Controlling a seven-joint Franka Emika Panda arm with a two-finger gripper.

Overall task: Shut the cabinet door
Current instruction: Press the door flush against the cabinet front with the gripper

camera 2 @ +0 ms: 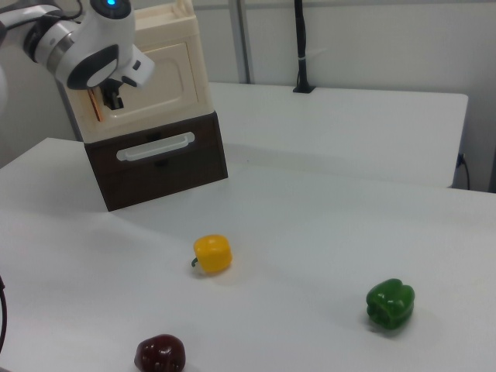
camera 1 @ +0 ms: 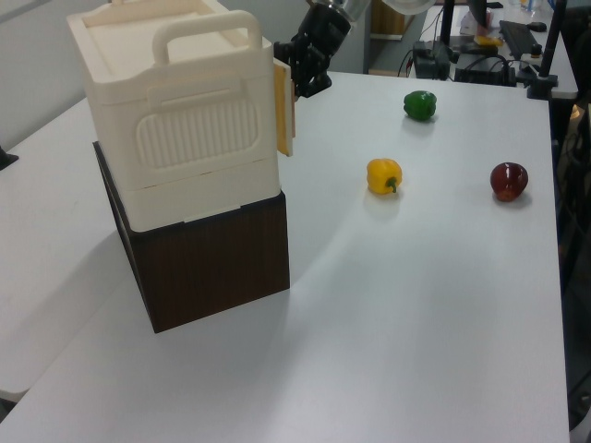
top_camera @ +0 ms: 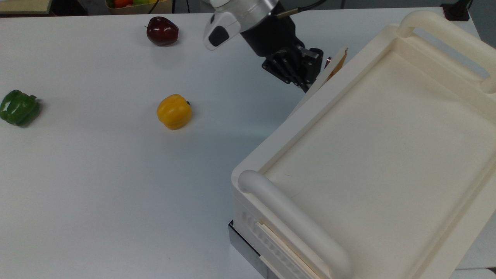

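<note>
The cabinet door (top_camera: 341,54) is a thin cream panel standing almost flush against the side of the cream cabinet (top_camera: 271,151). Only a narrow gap shows at its free edge. The left view has the door (camera 1: 283,111) edge-on; the right view shows the door's face (camera 2: 159,74) with the copper bar handle (camera 2: 96,105). My gripper (top_camera: 308,83) is shut, with its black fingertips pressed against the door's outer face near the handle (top_camera: 328,62). The gripper also shows in the left view (camera 1: 300,88) and the right view (camera 2: 116,99).
The cabinet sits on a dark brown drawer base (camera 1: 212,258) with a pale bar handle (camera 2: 155,147). On the white table lie a yellow pepper (top_camera: 174,111), a green pepper (top_camera: 19,107) and a dark red fruit (top_camera: 162,31), all well apart from the cabinet.
</note>
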